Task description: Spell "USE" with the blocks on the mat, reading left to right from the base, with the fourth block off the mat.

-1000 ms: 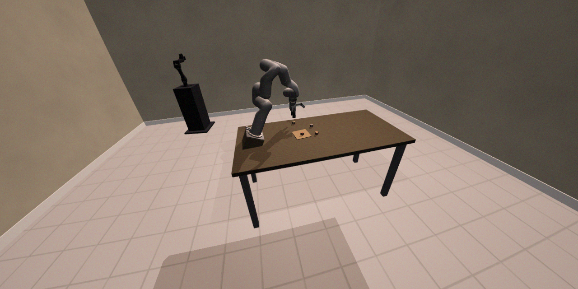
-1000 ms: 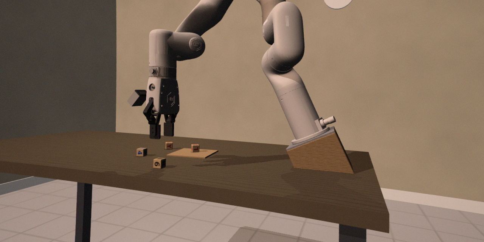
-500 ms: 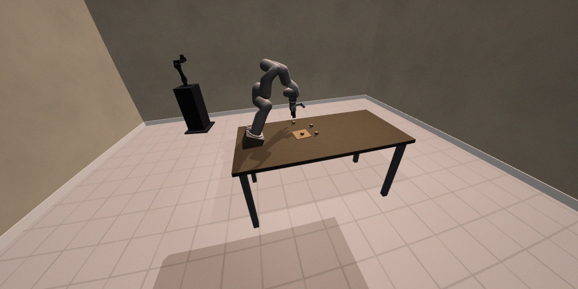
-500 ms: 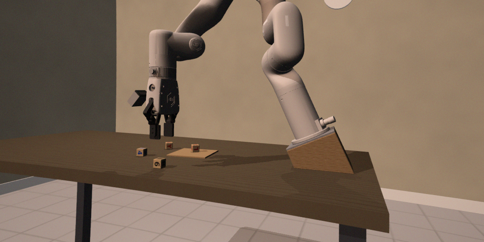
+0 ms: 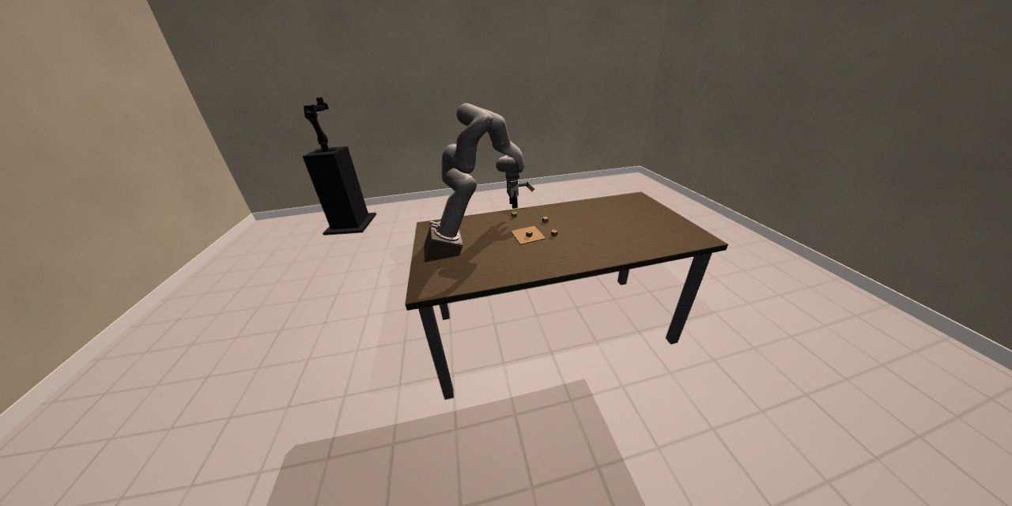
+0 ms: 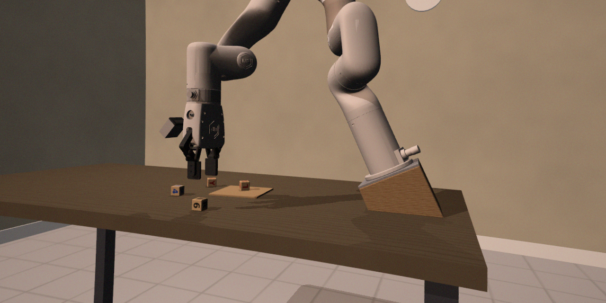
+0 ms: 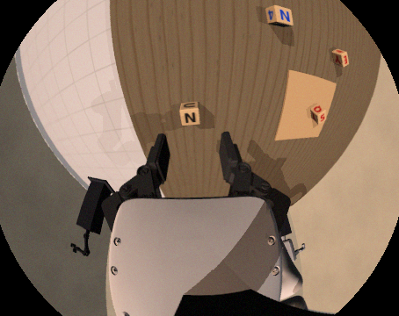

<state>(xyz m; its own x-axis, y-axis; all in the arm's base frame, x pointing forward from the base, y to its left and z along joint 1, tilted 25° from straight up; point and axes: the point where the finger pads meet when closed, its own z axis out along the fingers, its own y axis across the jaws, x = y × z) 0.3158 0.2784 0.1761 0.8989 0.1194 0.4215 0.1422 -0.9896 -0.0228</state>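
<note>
Claw (image 5: 514,205) (image 6: 202,169) (image 7: 193,142) hovers empty, fingers apart, above the worktop (image 5: 622,227) (image 6: 305,225) (image 7: 217,53). The black-lettered block (image 5: 514,214) (image 6: 199,204) (image 7: 190,114) rests off the mat (image 5: 519,239) (image 6: 228,193) (image 7: 296,105), near the edge; an off-centre descent could tip it or shove it overboard.

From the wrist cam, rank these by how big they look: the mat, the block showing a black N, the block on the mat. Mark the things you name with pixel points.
1. Mat (image 5: 519,236) (image 6: 228,193) (image 7: 296,101)
2. Block with the black N (image 5: 514,214) (image 6: 199,204) (image 7: 190,114)
3. Block on the mat (image 5: 526,237) (image 6: 244,185) (image 7: 318,114)
</note>
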